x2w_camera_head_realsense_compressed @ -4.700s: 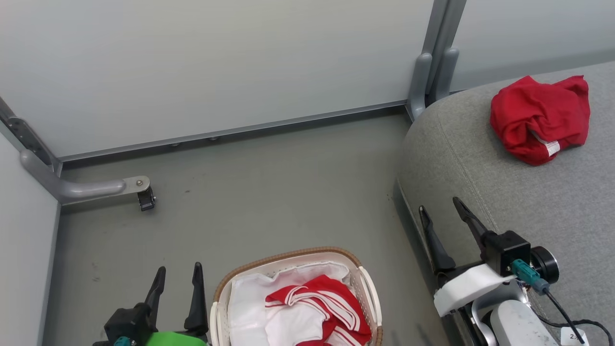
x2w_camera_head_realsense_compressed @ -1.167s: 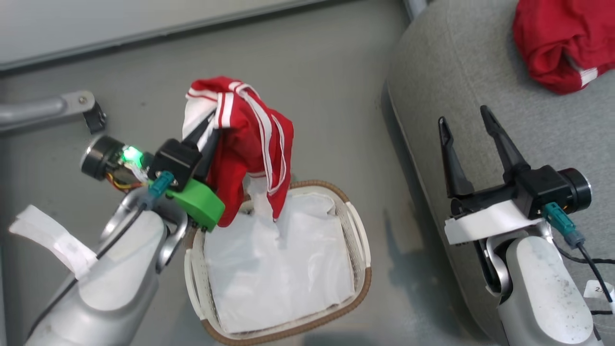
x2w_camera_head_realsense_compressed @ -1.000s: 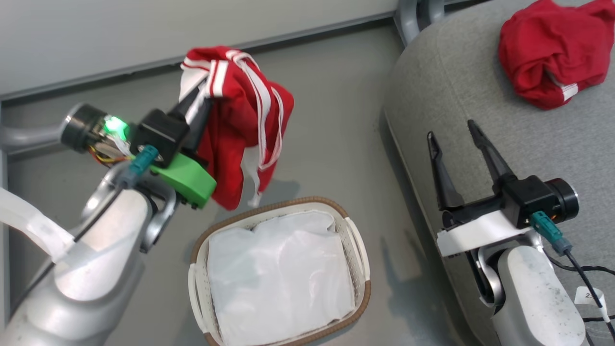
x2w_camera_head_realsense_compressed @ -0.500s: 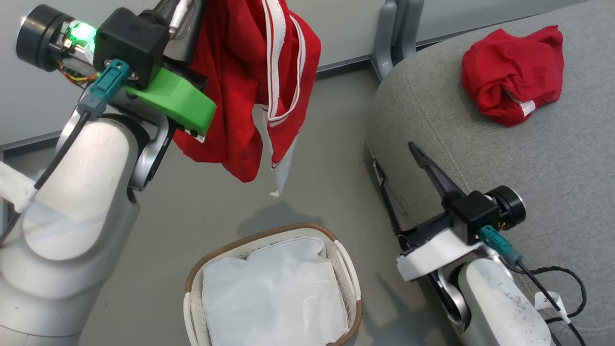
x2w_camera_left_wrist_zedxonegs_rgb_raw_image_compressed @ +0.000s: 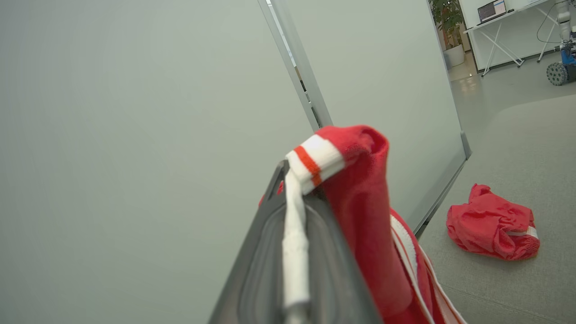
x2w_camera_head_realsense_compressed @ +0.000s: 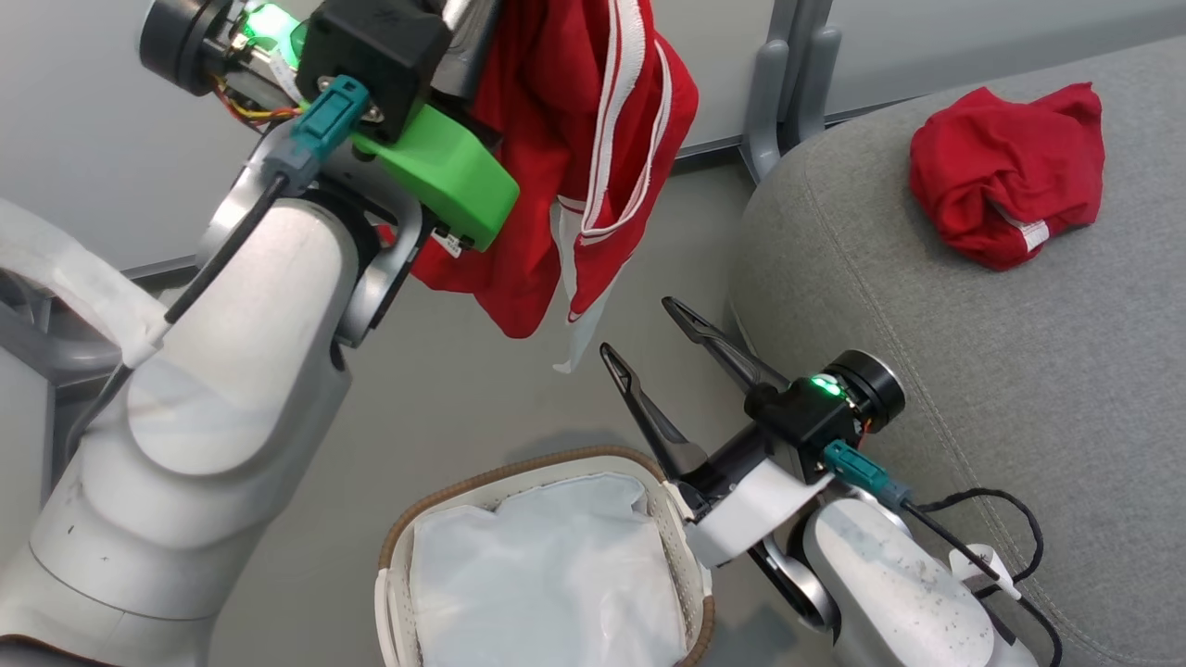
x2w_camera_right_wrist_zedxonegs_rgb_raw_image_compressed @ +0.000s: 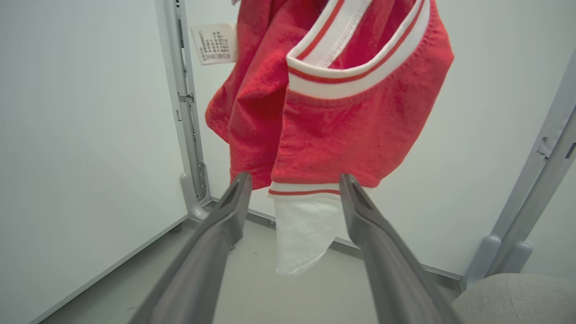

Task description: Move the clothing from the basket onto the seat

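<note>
Because the left gripper (x2w_camera_head_realsense_compressed: 468,28) was clenched on it, the striped garment (x2w_camera_head_realsense_compressed: 565,139) hung limp in the head view, clear of the basket (x2w_camera_head_realsense_compressed: 463,477), short of the seat (x2w_camera_head_realsense_compressed: 927,371). The right gripper (x2w_camera_head_realsense_compressed: 635,326) gaped beneath the hem, probably to support it. The red jersey (x2w_camera_head_realsense_compressed: 1001,176) lay crumpled on the woven seat. Left wrist: ribbed trim (x2w_camera_left_wrist_zedxonegs_rgb_raw_image_compressed: 315,162) pinched between fingers (x2w_camera_left_wrist_zedxonegs_rgb_raw_image_compressed: 265,270). Right wrist: fuzzy knit, white flap (x2w_camera_right_wrist_zedxonegs_rgb_raw_image_compressed: 306,234) dangling between parted fingers.

The head camera looks steeply down. Both wrist cameras sit close to the hanging red garment with white striped trim (x2w_camera_right_wrist_zedxonegs_rgb_raw_image_compressed: 342,135), the right from below. Head and left wrist views share the crumpled red jersey (x2w_camera_left_wrist_zedxonegs_rgb_raw_image_compressed: 492,222) on the grey fabric sofa cushion (x2w_camera_left_wrist_zedxonegs_rgb_raw_image_compressed: 517,279)
</note>
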`<state>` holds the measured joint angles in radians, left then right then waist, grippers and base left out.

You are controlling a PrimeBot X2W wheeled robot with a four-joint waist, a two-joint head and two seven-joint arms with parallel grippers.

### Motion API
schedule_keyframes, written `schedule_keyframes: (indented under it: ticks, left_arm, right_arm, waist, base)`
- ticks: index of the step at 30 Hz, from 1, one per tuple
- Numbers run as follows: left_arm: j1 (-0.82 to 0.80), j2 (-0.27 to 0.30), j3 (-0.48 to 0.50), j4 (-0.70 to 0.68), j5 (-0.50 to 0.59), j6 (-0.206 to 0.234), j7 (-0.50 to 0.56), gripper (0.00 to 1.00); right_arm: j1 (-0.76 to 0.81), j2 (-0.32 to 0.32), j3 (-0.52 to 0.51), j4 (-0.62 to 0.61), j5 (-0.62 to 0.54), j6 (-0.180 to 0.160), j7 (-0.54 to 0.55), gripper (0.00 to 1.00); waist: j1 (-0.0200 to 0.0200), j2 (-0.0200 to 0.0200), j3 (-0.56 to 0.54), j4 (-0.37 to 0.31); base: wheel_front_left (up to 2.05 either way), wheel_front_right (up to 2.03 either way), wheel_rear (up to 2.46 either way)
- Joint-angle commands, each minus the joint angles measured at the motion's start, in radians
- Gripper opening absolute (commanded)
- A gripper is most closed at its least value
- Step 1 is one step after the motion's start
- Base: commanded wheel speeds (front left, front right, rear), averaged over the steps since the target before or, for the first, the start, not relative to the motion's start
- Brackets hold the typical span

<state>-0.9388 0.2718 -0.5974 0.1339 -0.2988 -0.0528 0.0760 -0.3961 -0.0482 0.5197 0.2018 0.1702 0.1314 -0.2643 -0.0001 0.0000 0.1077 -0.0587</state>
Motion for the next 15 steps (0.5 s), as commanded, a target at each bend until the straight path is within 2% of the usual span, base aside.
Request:
schedule_keyframes:
  ticks: [1, 10, 15]
  left_arm:
    - [-0.025, -0.009, -0.004, -0.002, -0.003, -0.003, -0.003, 0.00]
    - [-0.066, -0.083, -0.040, 0.020, -0.006, 0.007, -0.016, 0.00]
    - [-0.069, -0.100, -0.056, 0.016, -0.011, 0.002, -0.023, 0.00]
  right_arm:
    - [-0.016, -0.004, -0.001, 0.012, 0.010, -0.001, 0.000, 1.00]
    - [-0.106, -0.004, -0.028, 0.094, 0.084, -0.001, 0.000, 1.00]
    - [-0.131, -0.004, -0.078, 0.108, 0.094, -0.001, 0.000, 1.00]
  waist:
    - [0.0001, 0.0000, -0.006, 0.015]
    - [0.0001, 0.0000, -0.014, 0.057]
    - [0.0001, 0.0000, -0.011, 0.066]
  base:
    - [0.00, 0.00, 0.00]
    - [0.00, 0.00, 0.00]
    - [0.00, 0.00, 0.00]
